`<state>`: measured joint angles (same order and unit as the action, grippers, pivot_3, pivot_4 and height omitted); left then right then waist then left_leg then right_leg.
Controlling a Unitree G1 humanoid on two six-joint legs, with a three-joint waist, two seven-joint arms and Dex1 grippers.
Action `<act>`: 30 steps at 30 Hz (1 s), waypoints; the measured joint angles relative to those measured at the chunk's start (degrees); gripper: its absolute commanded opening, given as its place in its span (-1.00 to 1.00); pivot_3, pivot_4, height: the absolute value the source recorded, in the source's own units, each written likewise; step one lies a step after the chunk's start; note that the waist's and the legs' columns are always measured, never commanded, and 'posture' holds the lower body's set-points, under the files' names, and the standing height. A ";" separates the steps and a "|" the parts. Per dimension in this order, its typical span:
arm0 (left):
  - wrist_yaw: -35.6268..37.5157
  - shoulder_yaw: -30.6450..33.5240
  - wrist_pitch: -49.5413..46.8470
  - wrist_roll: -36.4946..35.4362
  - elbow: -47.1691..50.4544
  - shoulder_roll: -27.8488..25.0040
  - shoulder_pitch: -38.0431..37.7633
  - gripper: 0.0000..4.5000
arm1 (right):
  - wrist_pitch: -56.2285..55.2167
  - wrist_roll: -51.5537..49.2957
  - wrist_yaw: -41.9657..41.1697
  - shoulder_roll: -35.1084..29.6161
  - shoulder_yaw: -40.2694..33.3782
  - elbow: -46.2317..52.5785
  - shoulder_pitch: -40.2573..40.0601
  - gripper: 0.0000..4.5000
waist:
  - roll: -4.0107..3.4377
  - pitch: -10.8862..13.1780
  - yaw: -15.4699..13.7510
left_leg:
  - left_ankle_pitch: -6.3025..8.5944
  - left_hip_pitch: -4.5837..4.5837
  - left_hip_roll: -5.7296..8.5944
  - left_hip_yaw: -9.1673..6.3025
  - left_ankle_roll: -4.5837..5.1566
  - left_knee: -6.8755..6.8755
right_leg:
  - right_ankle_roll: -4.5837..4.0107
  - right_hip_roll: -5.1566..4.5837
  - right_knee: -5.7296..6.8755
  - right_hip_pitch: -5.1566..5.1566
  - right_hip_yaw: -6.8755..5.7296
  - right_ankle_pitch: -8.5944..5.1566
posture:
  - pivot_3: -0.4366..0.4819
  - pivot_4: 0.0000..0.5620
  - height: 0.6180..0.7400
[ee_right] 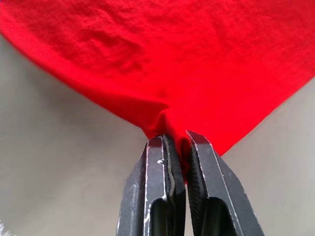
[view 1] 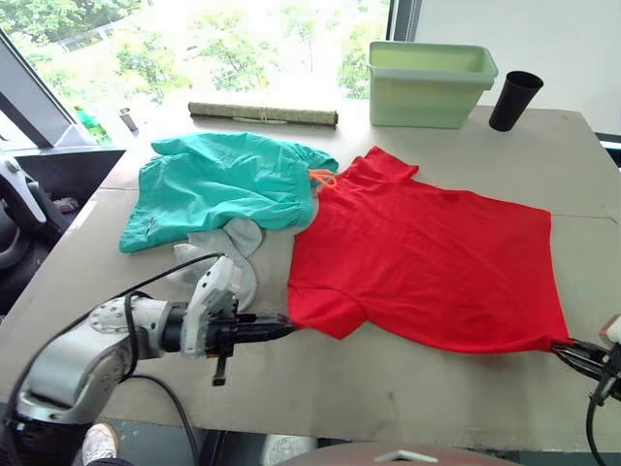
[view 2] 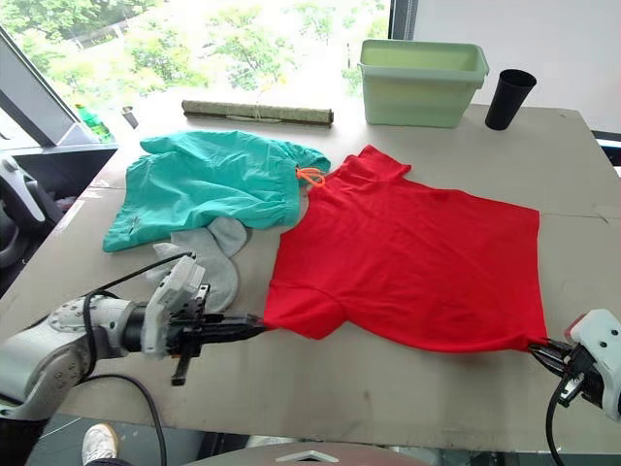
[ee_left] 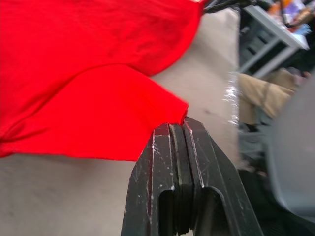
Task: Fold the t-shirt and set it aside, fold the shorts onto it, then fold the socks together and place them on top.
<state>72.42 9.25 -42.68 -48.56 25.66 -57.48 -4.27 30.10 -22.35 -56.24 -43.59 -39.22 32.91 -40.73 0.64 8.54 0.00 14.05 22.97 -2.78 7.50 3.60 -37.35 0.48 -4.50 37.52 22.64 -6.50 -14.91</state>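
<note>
1. The left gripper (ee_left: 183, 129) is closed on only the very tip of the near sleeve of the red t-shirt (view 1: 427, 257). With such a thin bite, the cloth may slip out when the arm lifts.
2. The right gripper (ee_right: 176, 140) is pinched on the near hem corner. If the two arms do not rise together, the shirt may twist and the fold would be crooked.
3. The teal shorts (view 1: 218, 184) touch the shirt at its collar side, and the grey socks (view 1: 228, 248) lie just beside the left gripper; a wide sweep could drag them.
4. Beyond its raised near edge, the shirt lies flat on the table (view 1: 388, 383), stretching away from both grippers.
</note>
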 measured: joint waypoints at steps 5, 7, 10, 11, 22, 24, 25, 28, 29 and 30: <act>-0.40 -2.58 -1.03 0.47 -3.73 1.78 11.71 -1.00 | 0.87 0.56 0.23 -1.33 0.19 -2.18 2.28 -0.98 | 0.00 0.03 -0.93 | 0.00 0.03 0.08 0.01 0.01 0.03 | -0.01 0.00 -0.13 -0.03 0.00 0.01 | -0.05 -0.47 1.00; -2.41 -4.66 -0.44 2.41 -6.03 3.96 16.05 -1.00 | 1.60 0.36 1.29 -1.74 0.41 -2.91 5.29 -0.98 | 0.02 0.02 -0.94 | -0.01 0.05 0.11 0.03 0.02 0.01 | -0.01 0.00 -0.13 -0.04 0.02 0.02 | -0.05 -0.47 1.00; -5.27 -9.98 0.90 8.50 -12.59 7.55 23.67 -1.00 | 4.67 -0.03 2.98 -3.21 2.31 -5.12 10.38 -0.98 | 0.17 0.04 -0.95 | -0.15 0.11 0.14 0.04 0.28 0.02 | -0.04 0.06 -0.12 -0.06 0.00 0.04 | -0.05 -0.47 1.00; -5.43 -11.78 1.34 10.36 -14.75 8.35 25.68 -1.00 | 5.60 -0.11 3.28 -3.83 3.02 -5.57 11.82 -0.98 | 0.17 0.04 -0.92 | -0.16 0.12 0.14 0.04 0.30 0.02 | -0.10 0.08 -0.11 -0.04 0.01 0.12 | -0.05 -0.47 1.00; -6.46 -20.21 8.44 23.67 -32.47 17.09 36.20 -1.00 | 12.62 0.66 5.86 -7.66 9.03 -9.00 17.87 -0.98 | 0.33 0.04 -0.96 | -0.21 0.38 0.11 -0.02 0.22 -0.10 | 0.03 0.25 -0.17 0.08 0.00 0.27 | -0.05 -0.47 1.00; -6.45 -21.18 9.80 26.18 -35.37 18.21 37.26 -1.00 | 13.46 0.92 6.58 -7.65 9.78 -9.24 18.15 -0.98 | 0.33 0.04 -0.95 | -0.22 0.38 0.11 -0.02 0.22 -0.10 | 0.03 0.25 -0.15 0.09 0.00 0.27 | -0.05 -0.47 1.00; -6.43 -21.28 10.35 26.94 -35.88 18.53 37.39 -1.00 | 13.49 0.95 6.69 -7.66 10.00 -9.24 18.31 -0.98 | 0.33 0.04 -0.93 | -0.22 0.38 0.11 -0.02 0.21 -0.10 | 0.02 0.25 -0.15 0.09 0.00 0.27 | -0.05 -0.47 1.00; -6.30 -21.34 10.94 28.08 -37.22 19.37 37.51 -0.85 | 14.01 0.74 6.94 -7.58 10.35 -9.19 18.68 -0.85 | 0.33 0.04 -0.84 | -0.24 0.37 0.08 -0.02 0.17 -0.10 | 0.02 0.25 -0.13 0.09 0.01 0.28 | -0.05 -0.47 1.00; -6.44 -20.95 10.54 28.00 -37.75 19.90 37.55 -0.68 | 14.15 0.39 6.79 -7.52 10.35 -9.14 18.67 -0.68 | 0.33 0.03 -0.87 | -0.25 0.37 0.08 -0.02 0.17 -0.10 | 0.02 0.25 -0.12 0.09 0.00 0.28 | -0.05 -0.47 1.00; -6.52 -20.74 10.29 27.92 -38.21 20.26 37.57 -0.60 | 14.16 0.08 6.71 -7.23 10.30 -8.90 18.55 -0.60 | 0.34 0.04 -0.88 | -0.24 0.38 0.08 -0.04 0.17 -0.11 | 0.03 0.25 -0.12 0.09 -0.01 0.27 | -0.05 -0.47 1.00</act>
<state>65.90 -11.50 -32.39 -20.65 -12.54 -37.22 33.30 44.26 -22.27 -49.53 -50.82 -28.91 24.01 -22.18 0.98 8.58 -0.88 13.81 23.35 -2.70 7.46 3.78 -37.46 0.51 -4.25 37.40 22.73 -6.51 -14.64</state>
